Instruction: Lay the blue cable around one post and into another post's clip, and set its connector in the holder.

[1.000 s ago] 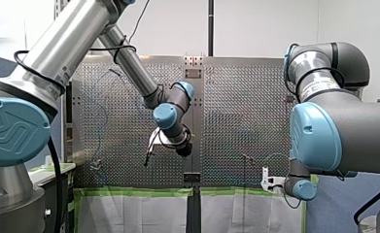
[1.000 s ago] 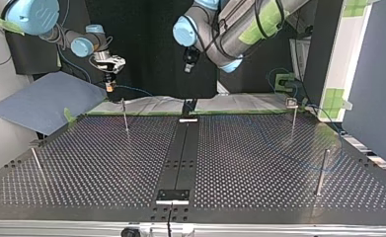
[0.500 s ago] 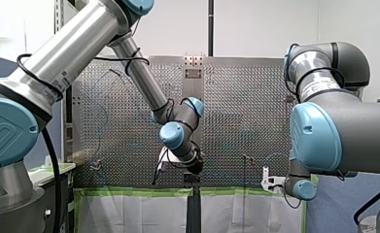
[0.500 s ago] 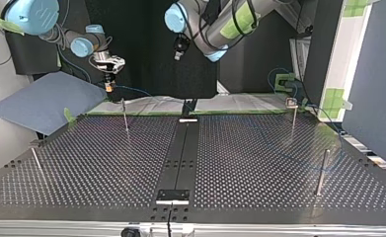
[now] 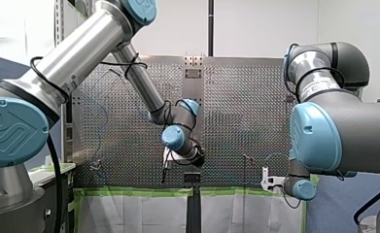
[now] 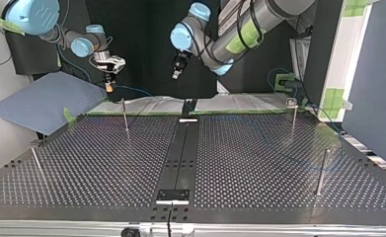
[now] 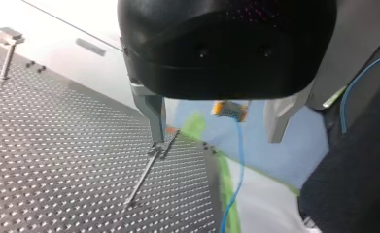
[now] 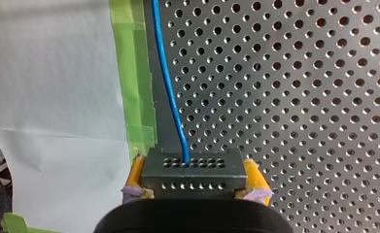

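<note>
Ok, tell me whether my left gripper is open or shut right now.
Open: in the left wrist view the left gripper's metal fingers stand wide apart, gripping nothing.

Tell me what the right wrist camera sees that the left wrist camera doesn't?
Only the right wrist view shows close up the face of the plug, with rows of tiny holes, squeezed by my right gripper. Only the left wrist view shows my left gripper, open and empty, and a thin post standing in the table. Both show the blue cable, the table full of holes and the green tape.
</note>
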`<state>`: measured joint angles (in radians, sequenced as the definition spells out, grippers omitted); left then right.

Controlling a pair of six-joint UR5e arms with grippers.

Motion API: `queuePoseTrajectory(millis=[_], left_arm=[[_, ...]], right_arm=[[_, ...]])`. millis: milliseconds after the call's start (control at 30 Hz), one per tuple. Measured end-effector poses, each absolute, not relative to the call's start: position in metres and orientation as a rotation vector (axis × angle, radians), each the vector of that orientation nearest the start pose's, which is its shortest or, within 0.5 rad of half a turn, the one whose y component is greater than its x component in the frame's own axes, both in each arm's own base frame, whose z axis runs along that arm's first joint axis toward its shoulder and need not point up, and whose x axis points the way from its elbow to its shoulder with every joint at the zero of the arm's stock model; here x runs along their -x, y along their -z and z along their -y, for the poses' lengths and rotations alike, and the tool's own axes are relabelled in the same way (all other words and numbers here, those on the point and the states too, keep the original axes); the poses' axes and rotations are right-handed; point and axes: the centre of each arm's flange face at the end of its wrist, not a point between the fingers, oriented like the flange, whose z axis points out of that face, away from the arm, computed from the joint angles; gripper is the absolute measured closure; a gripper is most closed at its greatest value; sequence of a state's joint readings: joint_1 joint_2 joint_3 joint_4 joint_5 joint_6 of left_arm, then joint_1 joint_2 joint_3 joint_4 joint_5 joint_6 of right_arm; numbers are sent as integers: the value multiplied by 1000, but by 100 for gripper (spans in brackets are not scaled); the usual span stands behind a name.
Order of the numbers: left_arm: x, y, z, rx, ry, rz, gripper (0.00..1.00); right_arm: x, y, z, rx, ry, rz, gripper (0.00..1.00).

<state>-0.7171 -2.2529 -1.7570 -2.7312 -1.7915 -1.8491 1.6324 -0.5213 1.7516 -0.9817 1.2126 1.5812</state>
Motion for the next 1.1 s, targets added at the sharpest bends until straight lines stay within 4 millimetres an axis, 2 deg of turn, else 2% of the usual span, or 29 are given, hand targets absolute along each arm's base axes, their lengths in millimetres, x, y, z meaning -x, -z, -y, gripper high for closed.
queuePoseTrajectory(millis=[233,533,767,933,1100], left_arm=[[-377,-46,464,-306,416,-1967,0],[-394,-17,472,-306,416,-1926,0],[-418,2,469,-271,390,-1890,0],[-433,0,474,-258,396,-1840,0],[-444,-8,480,-242,411,-1791,0]], right_arm=[[-201,115,554,-1692,-1392,1197,100],[-195,117,553,-1713,-1350,1181,100],[-189,110,557,-1735,-1361,1132,100],[-181,95,556,-1737,-1347,1116,100],[-164,78,556,-1698,-1373,1117,100]])
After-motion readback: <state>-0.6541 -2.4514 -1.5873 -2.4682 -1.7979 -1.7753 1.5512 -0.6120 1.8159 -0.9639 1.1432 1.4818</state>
